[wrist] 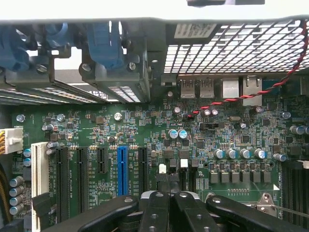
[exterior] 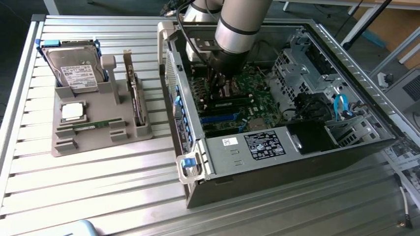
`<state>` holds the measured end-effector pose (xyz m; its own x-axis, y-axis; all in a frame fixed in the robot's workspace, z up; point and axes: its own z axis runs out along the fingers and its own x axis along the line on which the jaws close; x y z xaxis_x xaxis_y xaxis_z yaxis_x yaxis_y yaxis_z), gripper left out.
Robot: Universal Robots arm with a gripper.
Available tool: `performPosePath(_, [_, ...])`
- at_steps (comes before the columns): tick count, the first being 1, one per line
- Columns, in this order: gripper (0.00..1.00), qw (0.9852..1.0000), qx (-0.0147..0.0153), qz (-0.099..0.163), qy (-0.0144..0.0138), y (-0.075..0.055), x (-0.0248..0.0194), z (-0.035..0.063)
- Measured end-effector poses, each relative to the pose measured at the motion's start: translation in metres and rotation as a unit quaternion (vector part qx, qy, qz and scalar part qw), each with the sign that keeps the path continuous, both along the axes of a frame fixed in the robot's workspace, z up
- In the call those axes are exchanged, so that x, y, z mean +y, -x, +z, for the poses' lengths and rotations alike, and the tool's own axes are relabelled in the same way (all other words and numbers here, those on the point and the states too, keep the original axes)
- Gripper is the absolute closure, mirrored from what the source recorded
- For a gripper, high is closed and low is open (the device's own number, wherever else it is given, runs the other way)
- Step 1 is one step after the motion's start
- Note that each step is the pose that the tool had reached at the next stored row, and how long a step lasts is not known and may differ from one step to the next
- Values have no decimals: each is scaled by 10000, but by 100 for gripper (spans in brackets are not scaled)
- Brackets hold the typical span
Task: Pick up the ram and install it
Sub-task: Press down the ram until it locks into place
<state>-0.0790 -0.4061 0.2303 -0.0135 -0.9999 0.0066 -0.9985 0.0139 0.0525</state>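
Hovering shut over the motherboard point(wrist: 145, 135), the pincer point(wrist: 170, 186) hides its fingertips' contents

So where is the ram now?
The ram lies in the grey holder on the exterior view's left, next to the silver processor chip, outside the computer case.

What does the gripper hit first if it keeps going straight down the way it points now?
Most likely the green motherboard inside the open computer case. The shut gripper points into the case, above the board near the small black and silver components beside the expansion slots. How far it is from the board is unclear.
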Motion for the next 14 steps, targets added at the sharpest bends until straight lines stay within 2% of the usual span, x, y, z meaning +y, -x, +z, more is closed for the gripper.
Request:
performPosePath(8, [89,10000,-1,0,-1,0,0,3])
performPosePath(10, [89,10000,-5,0,-8,-1,2,20])
performPosePath(14, [89,10000,0,0,-1,0,0,88])
